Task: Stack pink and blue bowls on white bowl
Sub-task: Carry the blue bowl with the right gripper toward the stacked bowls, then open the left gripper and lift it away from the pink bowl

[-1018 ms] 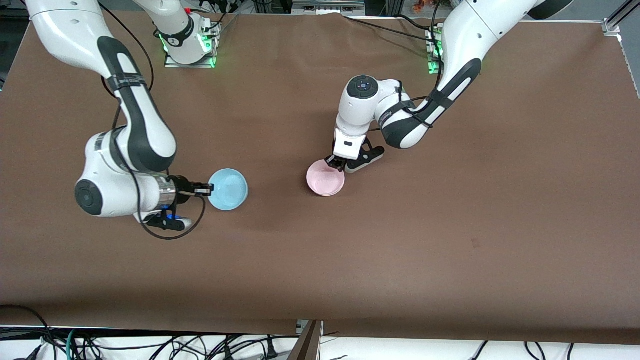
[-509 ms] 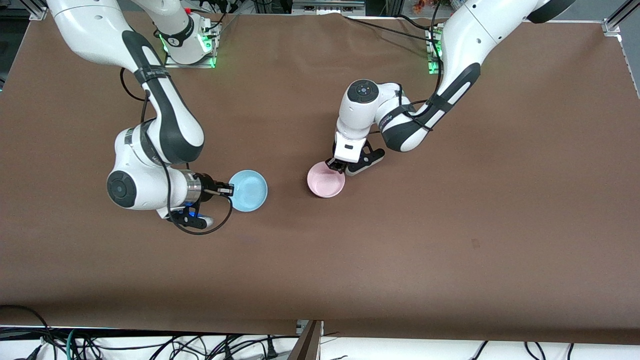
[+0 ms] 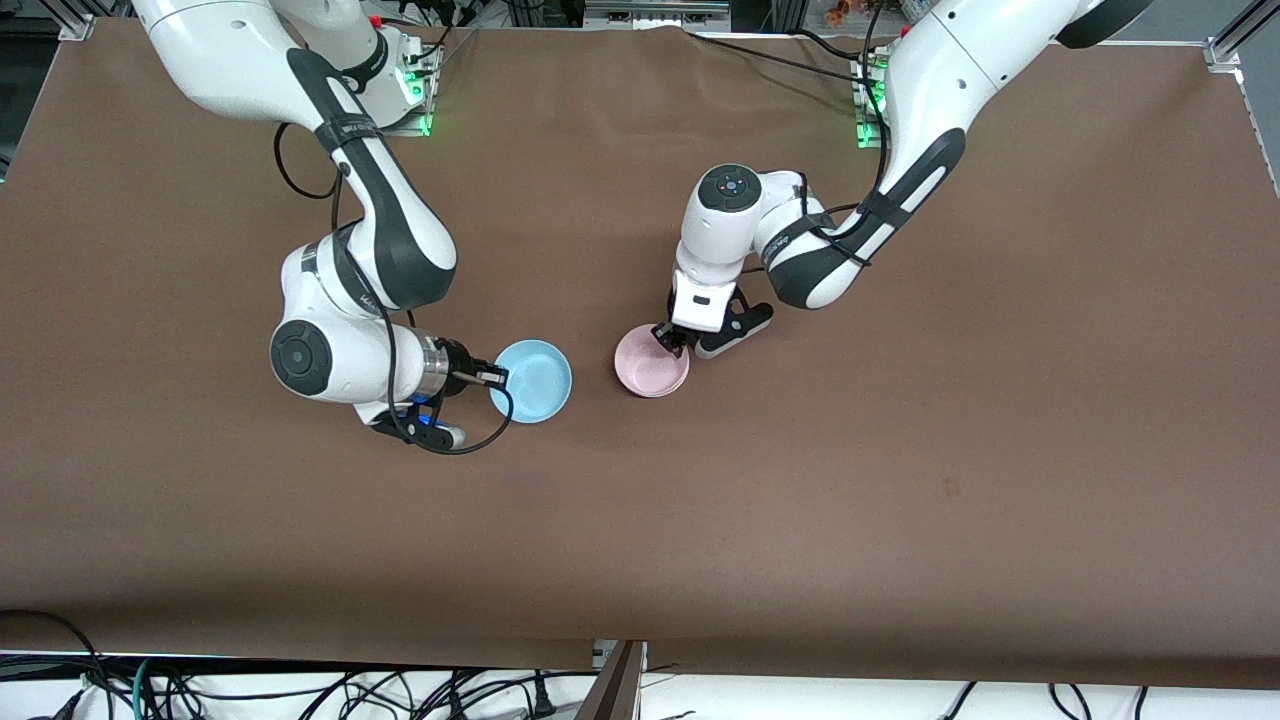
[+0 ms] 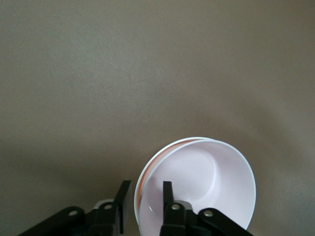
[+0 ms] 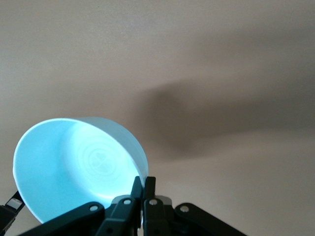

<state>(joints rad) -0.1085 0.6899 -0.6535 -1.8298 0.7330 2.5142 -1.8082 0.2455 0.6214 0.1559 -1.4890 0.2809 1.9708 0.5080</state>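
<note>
The pale pink bowl (image 3: 650, 362) sits near the table's middle, nested in the white bowl, of which only a thin outer rim (image 4: 137, 194) shows in the left wrist view. My left gripper (image 3: 668, 338) is open, with one finger inside the pink bowl (image 4: 206, 182) and one outside the rim. My right gripper (image 3: 497, 377) is shut on the rim of the light blue bowl (image 3: 532, 381) and holds it well above the table, beside the pink bowl toward the right arm's end. The right wrist view shows its closed fingers (image 5: 137, 189) pinching the blue bowl (image 5: 74, 162).
A brown cloth (image 3: 900, 450) covers the table. Cables hang below the table's edge nearest the front camera (image 3: 300, 690). The arm bases (image 3: 375, 90) stand along the edge farthest from that camera.
My right arm has carried the blue bowl toward the pink bowl. My left gripper has stayed at the pink bowl's rim.
</note>
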